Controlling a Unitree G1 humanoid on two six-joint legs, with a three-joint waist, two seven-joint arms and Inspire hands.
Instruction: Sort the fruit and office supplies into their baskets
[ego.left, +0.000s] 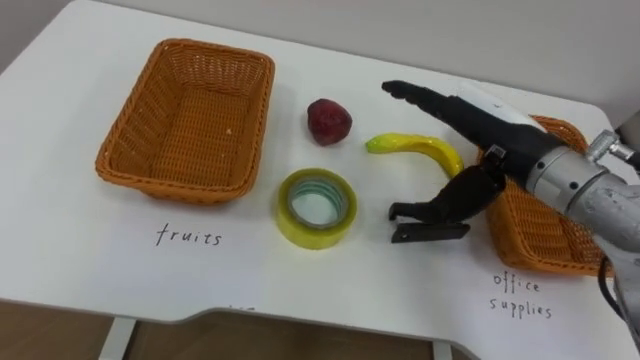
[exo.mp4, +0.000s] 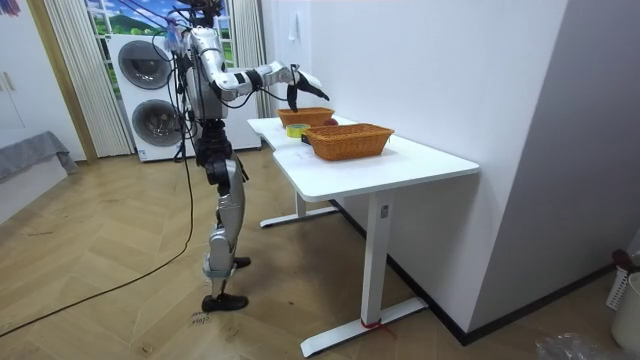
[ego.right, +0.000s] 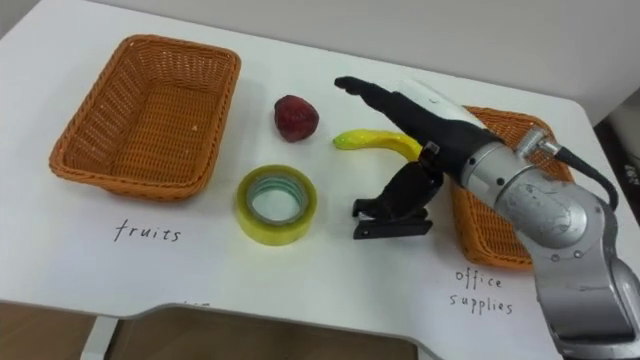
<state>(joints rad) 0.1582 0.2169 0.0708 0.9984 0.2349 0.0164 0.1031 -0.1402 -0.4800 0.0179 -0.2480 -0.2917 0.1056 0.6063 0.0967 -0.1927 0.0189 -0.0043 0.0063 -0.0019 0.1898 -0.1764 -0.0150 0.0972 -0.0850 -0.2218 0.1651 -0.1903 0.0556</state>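
The right hand (ego.left: 492, 128) hovers over the banana (ego.left: 415, 146), fingers (ego.left: 420, 96) spread and empty; next it should probably close on it and carry it to the left basket (ego.left: 215, 46).

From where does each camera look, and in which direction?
Left eye view: on the robot's head, looking down at the white table, the fruits basket and the office basket; the right hand and forearm show.
Right eye view: same head, slightly aside, same tabletop and hand.
Room view: standing off in the room, facing the whole robot at the table.
All share the table and baskets.
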